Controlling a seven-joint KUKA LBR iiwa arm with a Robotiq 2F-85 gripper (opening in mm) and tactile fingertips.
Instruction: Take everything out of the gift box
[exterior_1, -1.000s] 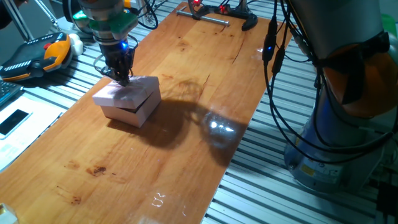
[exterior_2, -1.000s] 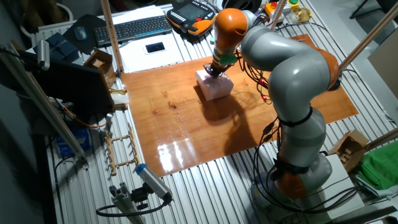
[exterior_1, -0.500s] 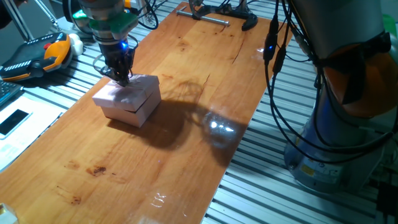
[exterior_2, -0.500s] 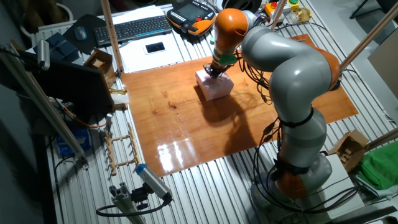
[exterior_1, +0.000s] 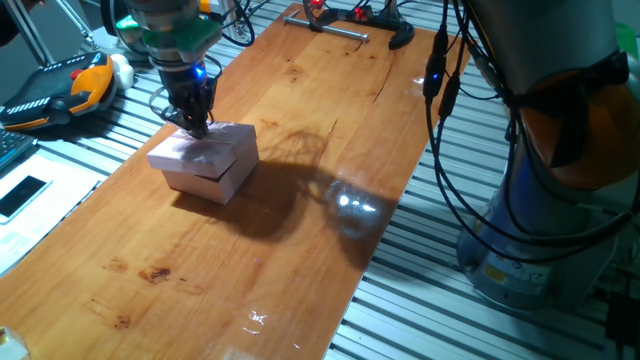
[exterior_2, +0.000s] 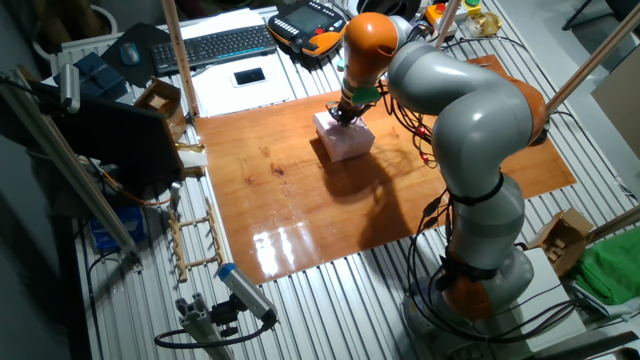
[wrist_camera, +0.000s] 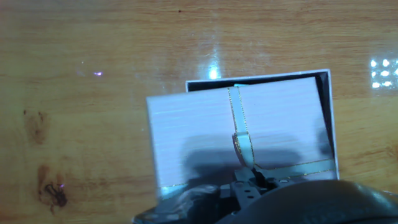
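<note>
- Gift box (exterior_1: 212, 172) sits directly beneath the claw (exterior_1: 196, 126).
- Pink lid (wrist_camera: 239, 134) rides askew, dark lining peeking out.
- Claw pinches the ribbon bow (wrist_camera: 242, 144).

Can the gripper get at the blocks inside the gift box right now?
Probably not. The lid covers nearly all of the gift box, skewed so only thin slivers of dark lining show. The gripper sits at the lid's ribbon bow; no blocks are visible.
</note>
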